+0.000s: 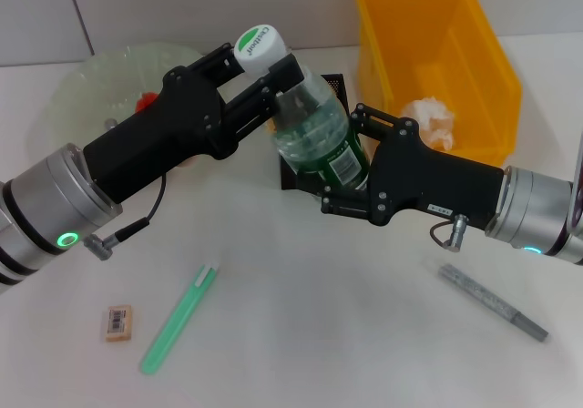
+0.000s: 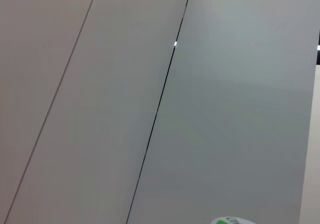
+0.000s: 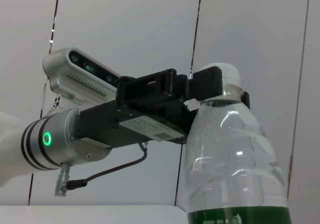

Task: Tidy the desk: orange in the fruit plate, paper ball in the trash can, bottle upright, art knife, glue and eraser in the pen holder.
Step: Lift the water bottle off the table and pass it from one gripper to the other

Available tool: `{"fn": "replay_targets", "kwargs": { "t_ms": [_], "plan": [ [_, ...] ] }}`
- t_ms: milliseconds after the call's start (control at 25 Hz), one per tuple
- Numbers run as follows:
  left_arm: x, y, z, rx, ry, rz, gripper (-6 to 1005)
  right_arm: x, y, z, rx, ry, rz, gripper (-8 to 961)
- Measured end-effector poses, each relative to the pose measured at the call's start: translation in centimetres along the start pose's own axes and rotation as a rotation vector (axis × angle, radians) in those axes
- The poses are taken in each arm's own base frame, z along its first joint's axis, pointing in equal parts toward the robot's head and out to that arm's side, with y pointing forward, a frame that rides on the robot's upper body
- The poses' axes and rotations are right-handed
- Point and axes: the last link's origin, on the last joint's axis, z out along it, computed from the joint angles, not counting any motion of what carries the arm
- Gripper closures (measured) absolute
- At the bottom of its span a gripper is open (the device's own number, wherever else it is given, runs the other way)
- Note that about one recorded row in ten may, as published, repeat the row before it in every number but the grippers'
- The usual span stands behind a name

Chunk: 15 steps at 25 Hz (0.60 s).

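Both claws are at the clear plastic bottle with green label (image 1: 314, 130) mid-desk: left claw (image 1: 273, 85) closing at its neck, right claw (image 1: 351, 167) at its base. It leans, almost upright. White paper ball (image 1: 430, 117) lies binned in the yellow trash can (image 1: 487, 80); tan eraser (image 1: 118, 322), green glue stick (image 1: 178, 320) and grey art knife (image 1: 492, 300) remain on the white desk (image 1: 319, 335).

The head view looks forward and down on the whole desk from well back. The left wrist view faces the wall (image 2: 160, 84) up close, with only the bottle (image 2: 232, 220) cap at its lower edge. The right wrist view looks up from low beside the bottle (image 3: 235, 149), very near, which all three views share.
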Motion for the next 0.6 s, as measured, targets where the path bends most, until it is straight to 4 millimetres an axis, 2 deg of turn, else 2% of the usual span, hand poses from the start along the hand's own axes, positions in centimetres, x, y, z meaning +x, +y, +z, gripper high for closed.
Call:
{"fn": "replay_targets", "kwargs": {
  "t_ms": [320,600],
  "plan": [
    [0.20,0.06,0.21,-0.009,0.004,0.020,564,0.01,0.01,0.02,-0.001,0.001,0.000,191],
    [0.29,0.20,0.32,-0.013,0.019,0.038,564,0.01,-0.02,0.03,0.000,0.002,0.000,190]
  ]
}}
